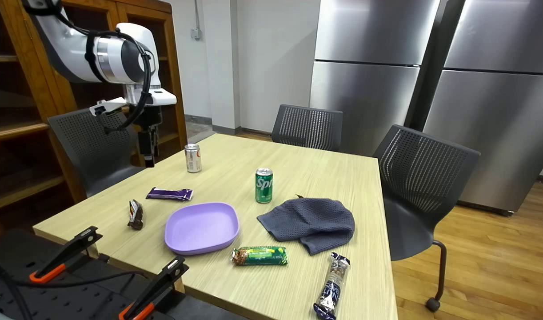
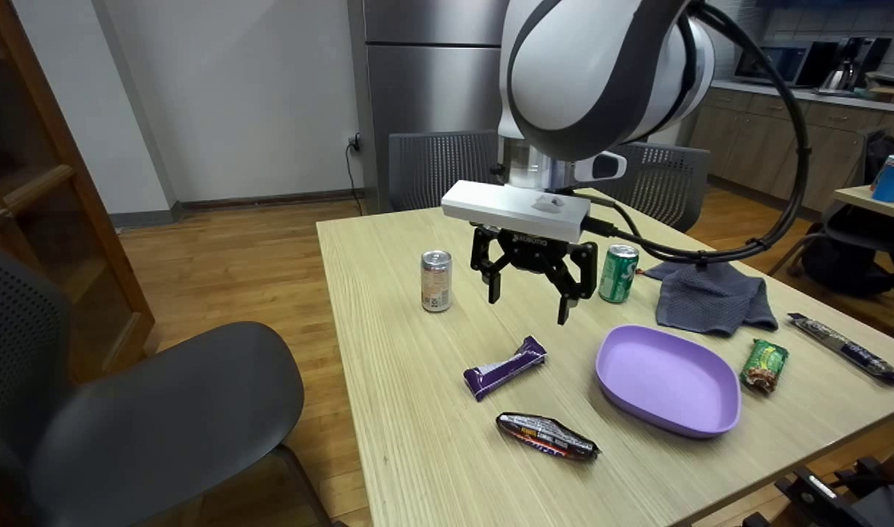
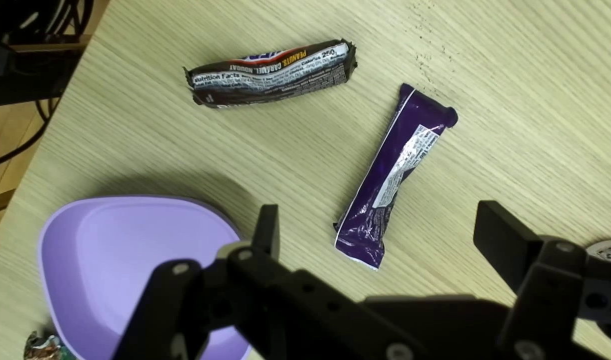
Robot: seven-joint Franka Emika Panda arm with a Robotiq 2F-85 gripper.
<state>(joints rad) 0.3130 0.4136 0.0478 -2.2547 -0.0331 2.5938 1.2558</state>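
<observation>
My gripper (image 2: 528,306) hangs above the table, its jaws wide apart with nothing between them; in the wrist view its black fingers (image 3: 268,227) come in from below. Beneath it lies a purple-wrapped bar (image 3: 385,185), seen in the gap from above and not touched. A brown-wrapped bar (image 3: 270,75) rests farther up that view, also shown in an exterior view (image 2: 547,437). The shallow purple plate (image 3: 130,260) is partly covered by the left finger; its inside looks bare in both exterior views. A silver can (image 2: 437,282) stands upright nearby, apart from the fingers.
A green Sprite can (image 1: 264,186) stands by a crumpled dark grey cloth (image 1: 311,220). A green-wrapped bar (image 1: 260,256) lies beside the plate, a dark blue bar (image 1: 331,286) closer to the table's edge. Chairs (image 1: 427,191) surround the table; black clamps (image 1: 153,289) grip its near edge.
</observation>
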